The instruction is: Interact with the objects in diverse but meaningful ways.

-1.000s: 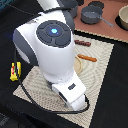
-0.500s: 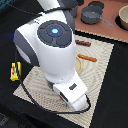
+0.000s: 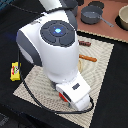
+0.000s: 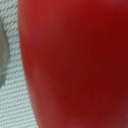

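A red tomato (image 4: 75,65) fills nearly the whole wrist view, very close to the camera, resting on the woven beige mat (image 4: 12,105). In the exterior view a sliver of red (image 3: 64,95) shows under the arm's white hand, low over the mat's near part. The arm's bulk hides the gripper's fingers, but one fingertip shows at the wrist view's left edge. A flat yellow packet (image 3: 15,71) lies off the mat at the exterior view's left. A thin dark-brown sausage (image 3: 85,43) lies on the mat beyond the arm.
A thin orange-brown stick-like item (image 3: 89,58) lies on the mat near the sausage. A grey pot (image 3: 92,15) and a tan bowl (image 3: 123,18) stand at the back. A grey curved edge (image 4: 2,50) shows beside the tomato. Black table (image 3: 110,95) surrounds the mat.
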